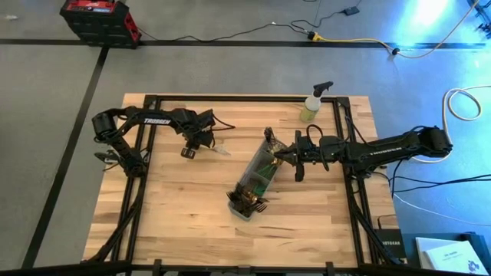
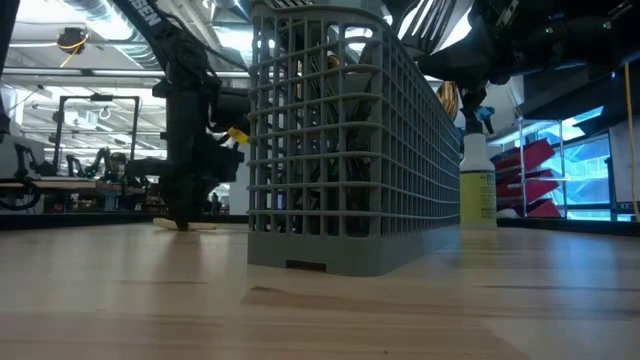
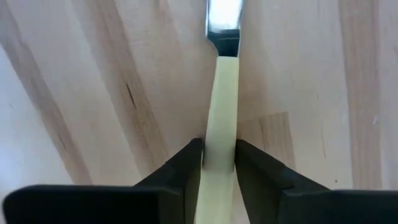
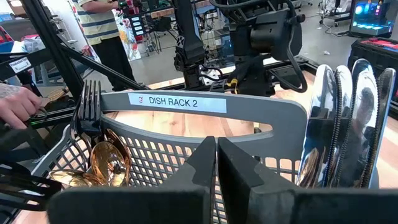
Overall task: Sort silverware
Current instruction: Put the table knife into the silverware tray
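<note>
A grey wire-mesh caddy [image 1: 257, 178] stands mid-table, labelled "DISH RACK 2" on its handle arch [image 4: 186, 102]. It holds silverware: forks [image 4: 90, 106], gold spoons [image 4: 109, 165] and shiny knives [image 4: 348, 124]. My right gripper [image 1: 282, 156] reaches in from the table's right and is shut at the caddy's right wall. To the caddy's left, one cream-handled piece of silverware [image 1: 217, 150] lies flat on the wood. My left gripper [image 1: 190, 152] points down over its handle end and is shut on it. My left gripper pinches the cream handle [image 3: 219, 134] between its two fingers [image 3: 186, 168], one on each long edge. The fingers come from above, pointing down. The piece lies on the table, its shiny head [image 3: 222, 18] stretching away from the fingers. My right gripper is shut at the top rim of the caddy's right wall [image 4: 155, 140], coming in nearly level from the table's right. Its own fingers [image 4: 193, 171] hide the place of contact. The caddy stands upright on the table.
A yellow-green spray bottle [image 1: 313, 107] stands at the table's far right. Bare wood lies in front of the caddy and toward the near edge. Beyond the table, a person in a striped shirt [image 4: 102, 18] stands, and a hand [image 4: 15, 106] shows.
</note>
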You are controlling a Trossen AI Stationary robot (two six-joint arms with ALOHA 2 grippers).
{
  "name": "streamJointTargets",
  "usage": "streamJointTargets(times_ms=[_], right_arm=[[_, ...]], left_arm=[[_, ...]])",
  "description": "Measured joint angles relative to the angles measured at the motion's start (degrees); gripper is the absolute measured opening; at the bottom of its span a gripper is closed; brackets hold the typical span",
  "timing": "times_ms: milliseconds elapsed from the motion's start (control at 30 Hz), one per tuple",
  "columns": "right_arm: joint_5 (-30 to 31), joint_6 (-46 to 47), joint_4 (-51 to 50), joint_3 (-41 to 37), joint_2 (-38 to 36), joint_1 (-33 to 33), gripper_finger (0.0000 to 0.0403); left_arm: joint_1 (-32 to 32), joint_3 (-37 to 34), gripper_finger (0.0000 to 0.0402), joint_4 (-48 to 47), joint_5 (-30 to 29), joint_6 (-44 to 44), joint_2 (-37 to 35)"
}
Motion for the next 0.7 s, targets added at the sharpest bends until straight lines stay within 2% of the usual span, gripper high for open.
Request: streamJointTargets(times_ms=[200, 367, 700], right_arm=[[0.0, 0.0, 0.0, 0.0, 0.0, 0.0, 0.0], [0.0, 0.0, 0.0, 0.0, 0.0, 0.0, 0.0], [0.0, 0.0, 0.0, 0.0, 0.0, 0.0, 0.0]], left_arm=[[0.2, 0.4, 0.0064, -0.7, -0.1, 0.2, 3.5], [0.1, 0.6, 0.0034, -1.0, -0.9, -0.3, 3.6], [-0.8, 1.4, 0.0032, -1.9, -2.1, -3.9, 3.8]])
